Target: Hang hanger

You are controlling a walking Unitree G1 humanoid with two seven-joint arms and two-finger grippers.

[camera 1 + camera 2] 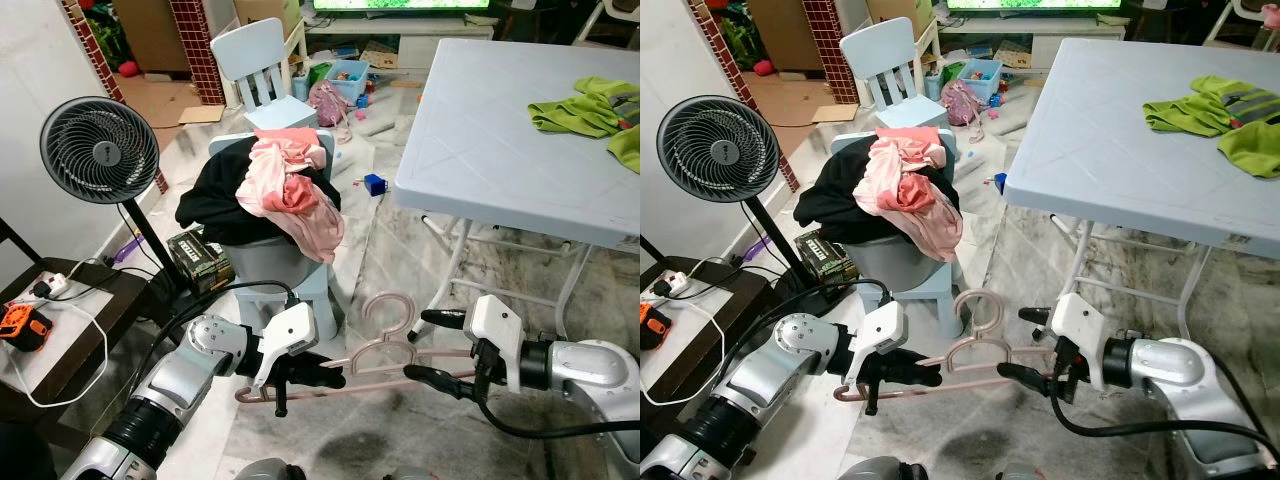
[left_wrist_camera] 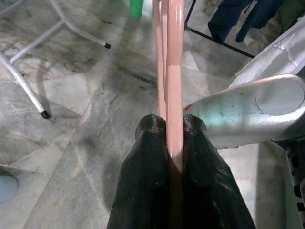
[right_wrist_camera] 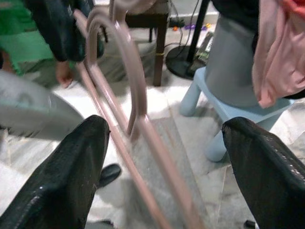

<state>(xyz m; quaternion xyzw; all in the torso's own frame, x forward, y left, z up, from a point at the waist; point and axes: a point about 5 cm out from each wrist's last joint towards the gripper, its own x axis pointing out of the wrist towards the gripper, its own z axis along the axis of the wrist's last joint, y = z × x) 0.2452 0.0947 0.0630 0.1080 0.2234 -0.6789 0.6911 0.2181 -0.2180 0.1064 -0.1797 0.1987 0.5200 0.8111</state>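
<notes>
From my head, my left gripper (image 1: 300, 378) clamps the pink plastic hanger (image 1: 385, 352) low above the marble floor (image 1: 400, 250). My left wrist shows fingers (image 2: 143, 191) pinching its bar. My right gripper (image 3: 167, 157) stands open around it.

The left gripper (image 1: 902, 375) is closed on a pink hanger (image 1: 975, 352). The right gripper (image 1: 1025, 345) stands open at the hanger's other end, above the floor (image 1: 970, 430).

Marble floor (image 1: 395, 250); pale blue table (image 1: 480, 150); black fan (image 1: 99, 150); child chair (image 1: 260, 75); brick pillar (image 1: 195, 50), perhaps tiled.
</notes>
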